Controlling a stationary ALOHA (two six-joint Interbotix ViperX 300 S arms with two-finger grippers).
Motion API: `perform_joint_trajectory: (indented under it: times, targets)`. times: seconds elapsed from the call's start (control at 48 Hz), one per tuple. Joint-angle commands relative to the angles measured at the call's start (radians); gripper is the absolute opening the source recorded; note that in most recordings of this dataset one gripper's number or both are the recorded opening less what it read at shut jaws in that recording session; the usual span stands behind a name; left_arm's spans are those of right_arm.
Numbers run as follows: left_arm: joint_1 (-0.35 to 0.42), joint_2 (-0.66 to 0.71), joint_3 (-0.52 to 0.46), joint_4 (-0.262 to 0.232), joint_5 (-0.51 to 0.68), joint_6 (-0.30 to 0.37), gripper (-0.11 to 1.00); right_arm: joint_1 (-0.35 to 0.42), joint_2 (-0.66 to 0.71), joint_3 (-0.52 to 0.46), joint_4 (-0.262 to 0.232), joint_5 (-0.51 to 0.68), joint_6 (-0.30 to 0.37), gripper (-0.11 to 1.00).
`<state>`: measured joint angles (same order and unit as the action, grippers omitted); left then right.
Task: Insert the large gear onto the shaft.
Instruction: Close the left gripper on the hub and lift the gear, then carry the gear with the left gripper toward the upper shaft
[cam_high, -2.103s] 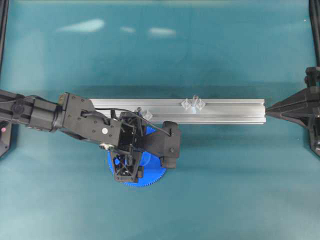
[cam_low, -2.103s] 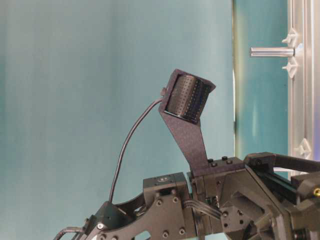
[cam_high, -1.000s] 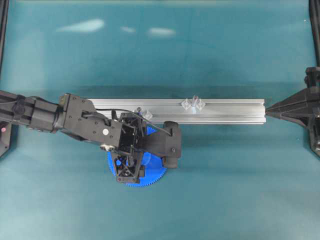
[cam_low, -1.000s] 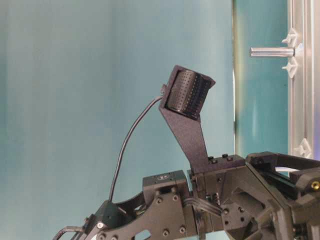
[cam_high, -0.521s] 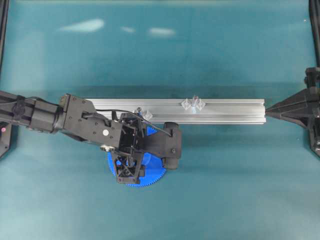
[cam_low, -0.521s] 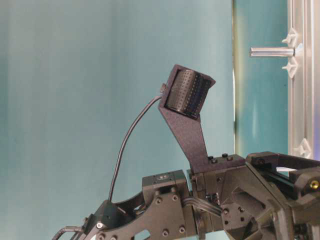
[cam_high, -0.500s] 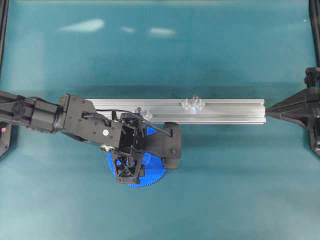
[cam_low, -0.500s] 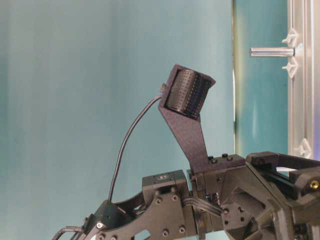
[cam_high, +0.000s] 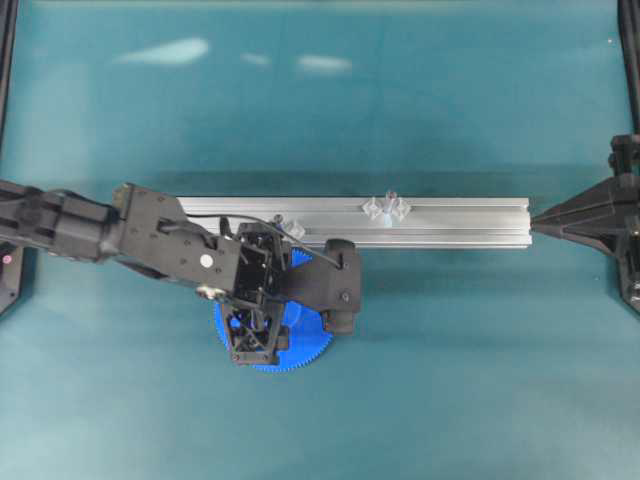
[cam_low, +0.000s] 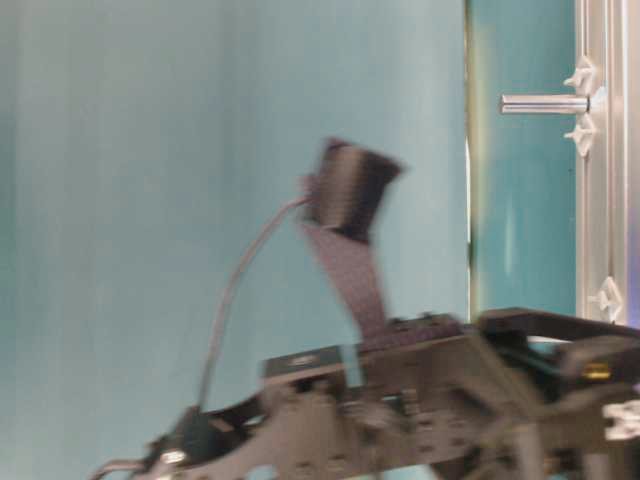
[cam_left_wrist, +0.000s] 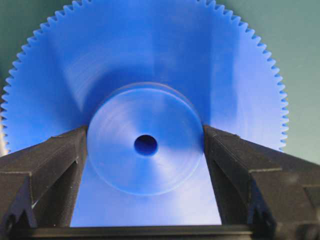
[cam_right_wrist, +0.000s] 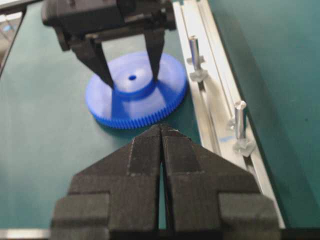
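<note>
The large gear is bright blue and is held just above the teal mat, just in front of the rail. My left gripper reaches down over it. Its two black fingers press against opposite sides of the raised hub, and the right wrist view shows the same hold on the gear. The shaft stands upright on the rail between two clear diamond pieces, to the right of the gear; a look-alike peg stands closer to my left wrist. My right gripper is shut and empty by the rail's right end.
The aluminium rail runs left to right across the middle of the mat. From the right wrist view both pegs stand on it, one nearer and one farther. Teal mat lies in front of the rail.
My left arm has risen slightly, and it is blurred in the table-level view. The gear has risen with it. The right arm has not moved.
</note>
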<state>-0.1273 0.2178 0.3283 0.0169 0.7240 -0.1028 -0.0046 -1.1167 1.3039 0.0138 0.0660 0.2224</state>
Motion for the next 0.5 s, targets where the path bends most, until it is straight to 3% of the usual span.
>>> perform_joint_trajectory:
  times: [0.0, 0.479]
  targets:
    - [0.0, -0.057, -0.043, 0.002, 0.018, 0.008, 0.77, -0.002, 0.006, -0.011, 0.0, -0.005, 0.011, 0.01]
    - [0.003, -0.067, -0.201, 0.002, 0.196, 0.055, 0.77, -0.002, 0.006, -0.011, 0.0, 0.023, 0.011, 0.01]
